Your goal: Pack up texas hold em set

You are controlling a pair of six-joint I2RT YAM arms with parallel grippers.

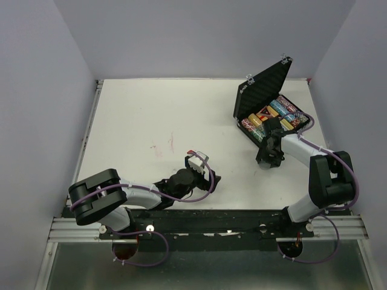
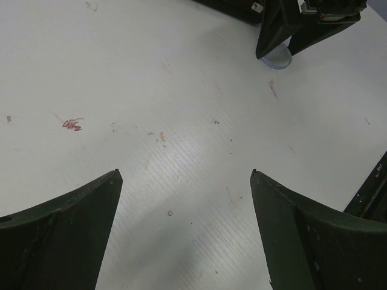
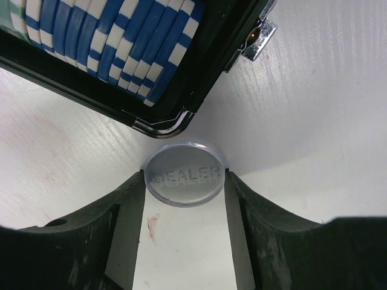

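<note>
Clear disc (image 3: pixel 184 174): stamped DEALER, it lies just at 6 o'clock of the case's (image 3: pixel 175 121) near silver corner and is not yet packed.
Right gripper (image 3: pixel 184 176): your fingers (image 3: pixel 130 205) sit against the disc at its 9 and 3 o'clock edges, pinching it.
Slip risk: the disc looks thin and smooth with a rounded rim, so I judge a shallow pinch could squirt it out as you lift.
Collision risk: the case corner is right at the disc's 12 o'clock. Going forward low could shove the case or wedge the disc under it.
Case contents: the case stands open at the table's (image 1: pixel 151 121) 2 o'clock with its lid raised. Multicoloured chip rows (image 1: pixel 275 118) fill the tray, a blue-and-white row nearest your fingers. A free slot for the disc is too small to make out.
Left gripper (image 2: pixel 184 175): spread wide over bare table near 6 o'clock, well apart from the case.
</note>
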